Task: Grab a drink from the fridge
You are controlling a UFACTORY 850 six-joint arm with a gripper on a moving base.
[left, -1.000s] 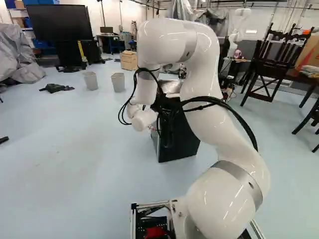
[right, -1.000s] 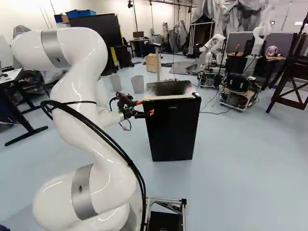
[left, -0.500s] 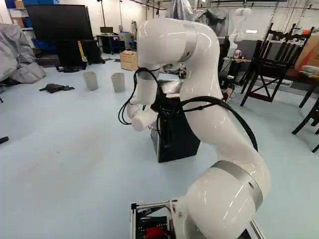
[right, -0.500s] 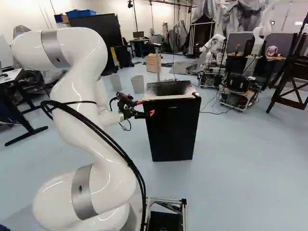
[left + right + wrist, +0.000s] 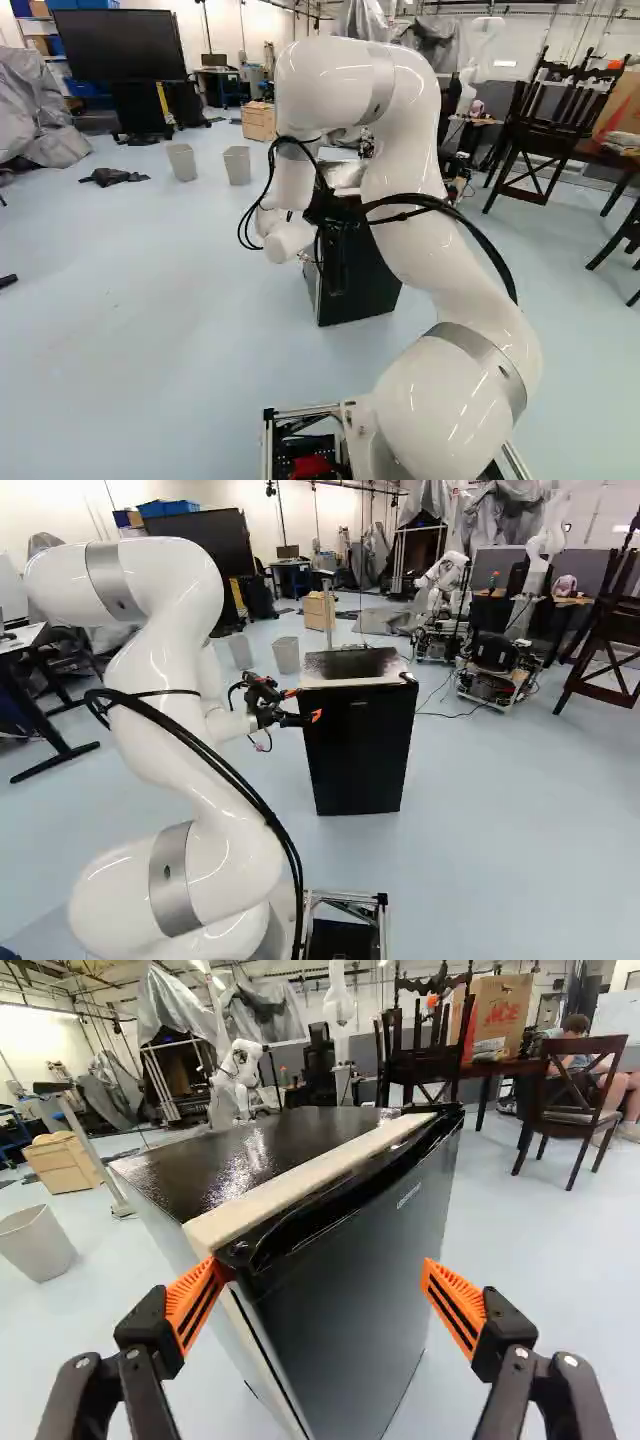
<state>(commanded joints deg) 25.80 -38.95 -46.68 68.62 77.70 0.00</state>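
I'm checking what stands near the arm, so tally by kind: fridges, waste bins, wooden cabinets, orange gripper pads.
Fridge: 1
Waste bins: 2
Wooden cabinet: 1
Orange gripper pads: 2
Total: 6

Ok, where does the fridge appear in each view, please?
Left base view: fridge just right of middle, partly behind the arm.
Right base view: fridge right of the gripper.
Wrist view: fridge ahead of the gripper.
Shared landmark: wooden box, beyond the fridge.

Bins (image 5: 286, 657) left of fridge (image 5: 355, 750), cabinet (image 5: 316, 612) seemingly farther behind
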